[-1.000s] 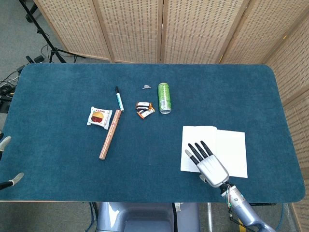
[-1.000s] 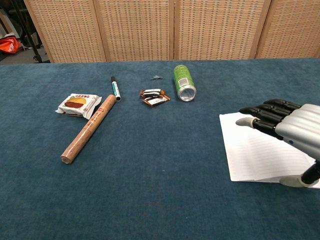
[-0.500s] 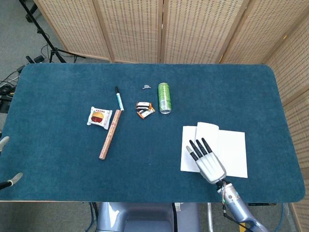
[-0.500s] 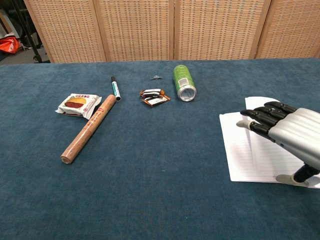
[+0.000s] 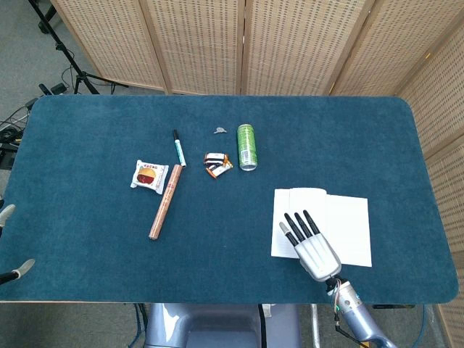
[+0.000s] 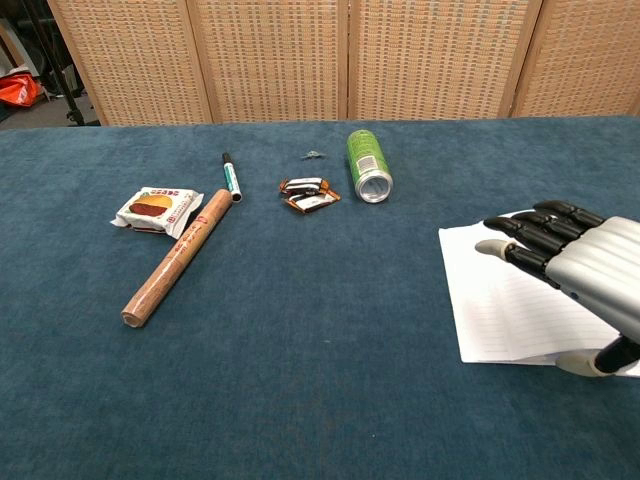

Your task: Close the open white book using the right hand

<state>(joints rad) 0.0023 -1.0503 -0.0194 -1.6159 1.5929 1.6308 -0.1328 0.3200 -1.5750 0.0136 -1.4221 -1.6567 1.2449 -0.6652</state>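
The open white book (image 5: 341, 221) lies at the table's front right, lined pages up; the chest view shows its left page (image 6: 495, 300). My right hand (image 5: 310, 241) hovers over or rests on the left page near the front edge, fingers stretched out and slightly apart, holding nothing. From the chest camera the right hand (image 6: 572, 257) sits above the page with its thumb (image 6: 590, 363) low by the book's front edge. Only two fingertips of my left hand (image 5: 10, 243) show at the far left edge, apart and empty.
A green can (image 5: 247, 146) lies on its side behind the book. Further left are small wrappers (image 5: 217, 164), a marker (image 5: 178, 148), a brown roll (image 5: 165, 201) and a snack packet (image 5: 148, 175). Wicker screens stand behind the table.
Half a second ago the left page was lifted and curled at its far edge; now it is lower but still partly lifted. The right hand has shifted only slightly.
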